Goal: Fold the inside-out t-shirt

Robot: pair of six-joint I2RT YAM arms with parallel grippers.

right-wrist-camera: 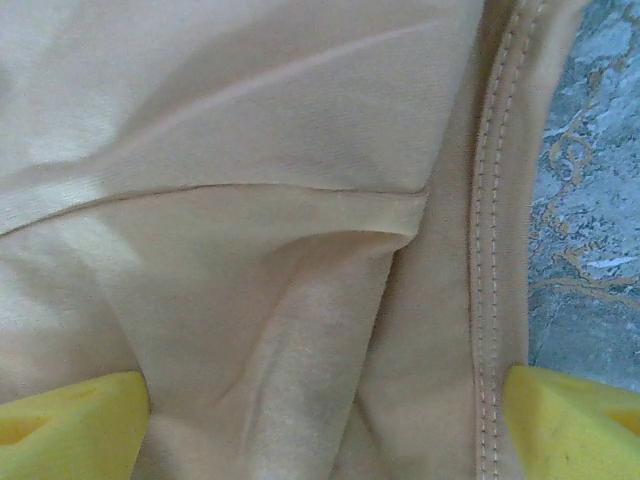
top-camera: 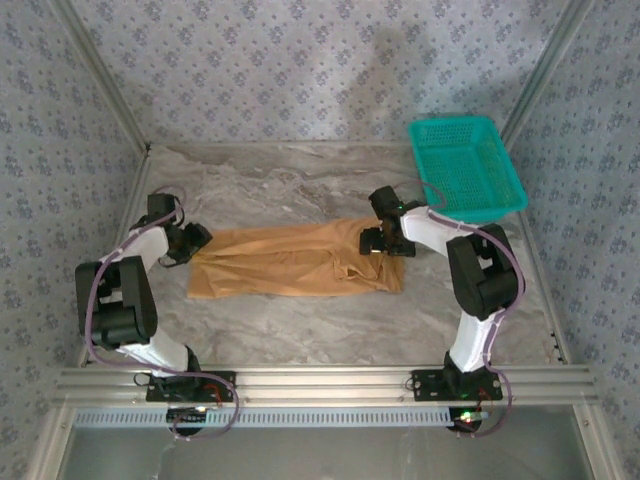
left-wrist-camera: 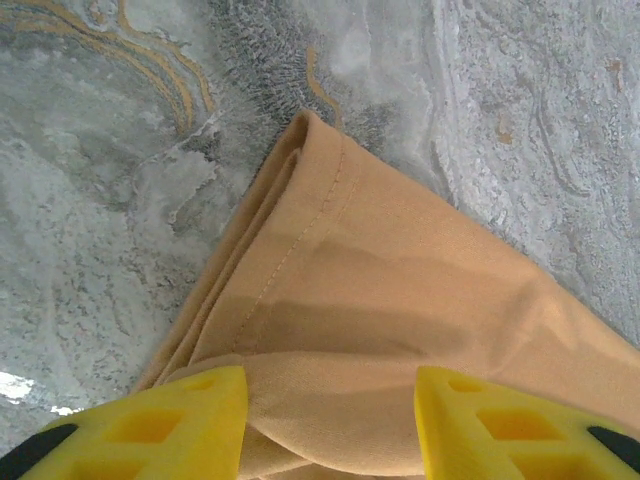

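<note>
The inside-out t-shirt (top-camera: pixel 290 262), orange-tan, lies folded into a long strip across the middle of the table. My left gripper (top-camera: pixel 190 243) is at its left end. In the left wrist view a raised fold of the t-shirt (left-wrist-camera: pixel 400 280) fills the gap of the left gripper (left-wrist-camera: pixel 330 425) and touches both yellow fingers (left-wrist-camera: pixel 190 420). My right gripper (top-camera: pixel 373 241) is over the shirt's right end. In the right wrist view the right gripper (right-wrist-camera: pixel 325 430) stands wide open above creased cloth (right-wrist-camera: pixel 250 150), with a stitched hem (right-wrist-camera: pixel 487 250) near its right finger.
A teal plastic basket (top-camera: pixel 465 165) sits at the back right, just behind the right arm. Bare marbled tabletop (top-camera: pixel 300 330) lies in front of the shirt and behind it (top-camera: pixel 270 185). Patterned walls enclose the table on three sides.
</note>
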